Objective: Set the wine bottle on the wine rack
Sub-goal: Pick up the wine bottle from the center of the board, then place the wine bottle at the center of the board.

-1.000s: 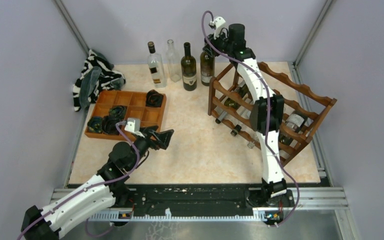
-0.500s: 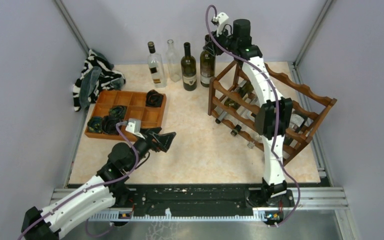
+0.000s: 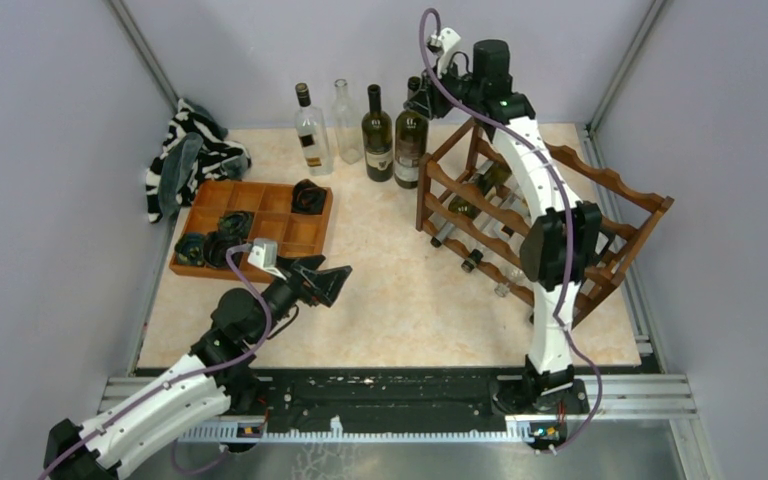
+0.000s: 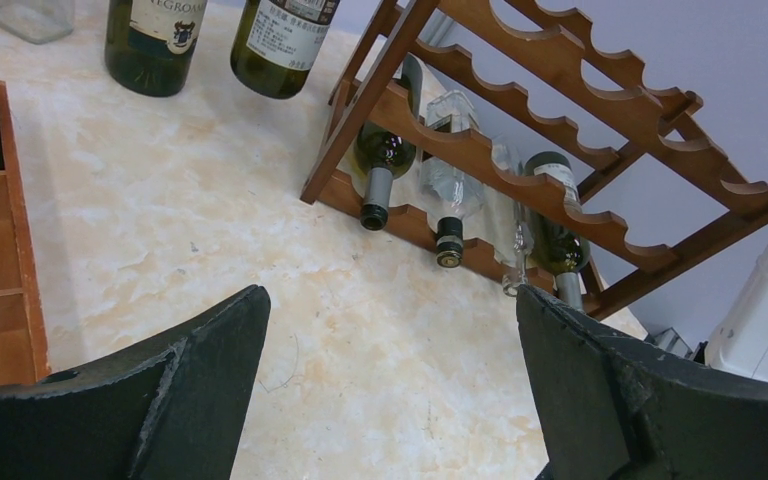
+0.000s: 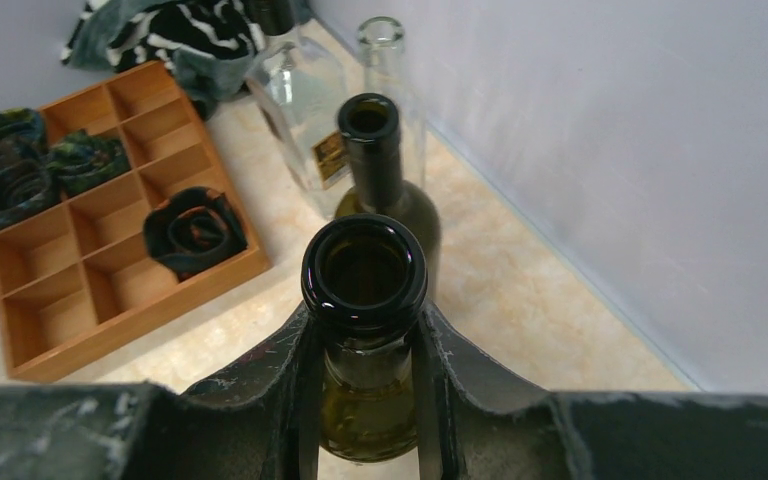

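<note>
I am pinching the neck of the green wine bottle (image 5: 364, 272) in my right gripper (image 5: 365, 345), at 12 o'clock on the table. My left gripper (image 4: 388, 315) is hanging wide open, holding nothing. The wine rack (image 3: 610, 178) is sitting at 4 o'clock from the bottle. The heavy bottle could slip by its thin neck, or swing and bump the dark bottle (image 3: 378, 140) at its 9 o'clock.

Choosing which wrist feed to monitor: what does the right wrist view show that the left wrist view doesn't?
Right wrist only: the right gripper shut on the neck of the wine bottle, and the striped cloth. Left wrist only: the wine rack with bottles lying in it, and the open left gripper. Both: the orange-brown tray, the pale tabletop, and that bottle, only its lower body in the left wrist view.
</note>
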Tool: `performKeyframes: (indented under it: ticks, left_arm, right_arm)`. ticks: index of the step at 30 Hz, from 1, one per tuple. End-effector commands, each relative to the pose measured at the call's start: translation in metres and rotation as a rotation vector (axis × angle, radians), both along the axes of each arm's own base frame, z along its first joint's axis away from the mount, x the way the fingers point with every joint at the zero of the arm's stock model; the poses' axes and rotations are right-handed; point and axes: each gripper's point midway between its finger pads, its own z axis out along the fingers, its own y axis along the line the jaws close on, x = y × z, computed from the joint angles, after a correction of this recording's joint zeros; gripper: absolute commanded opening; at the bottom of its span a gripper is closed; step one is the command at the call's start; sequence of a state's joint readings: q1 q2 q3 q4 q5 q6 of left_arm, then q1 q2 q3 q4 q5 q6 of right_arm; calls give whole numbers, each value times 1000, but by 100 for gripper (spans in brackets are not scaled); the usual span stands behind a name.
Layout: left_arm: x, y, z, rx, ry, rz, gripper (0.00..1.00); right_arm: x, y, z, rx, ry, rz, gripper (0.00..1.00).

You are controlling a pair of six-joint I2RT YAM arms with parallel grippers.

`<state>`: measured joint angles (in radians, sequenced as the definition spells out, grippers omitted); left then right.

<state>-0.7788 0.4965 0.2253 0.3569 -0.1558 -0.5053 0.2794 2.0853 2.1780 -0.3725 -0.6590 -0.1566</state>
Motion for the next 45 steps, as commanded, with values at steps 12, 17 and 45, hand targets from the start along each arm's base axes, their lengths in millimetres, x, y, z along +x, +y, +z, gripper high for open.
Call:
performKeyframes:
  ticks: [12, 17, 45]
  left_arm:
    - [-14, 2, 19, -77, -20, -48, 99]
    - [-18, 8, 22, -81, -25, -37, 98]
    - [-20, 2, 14, -112, 16, -66, 98]
  right_arm:
    - [-167, 49, 84, 64, -156, 474, 0]
    - [-213, 52, 57, 11, -133, 553, 0]
    - [-288, 34, -30, -73, -124, 646, 9]
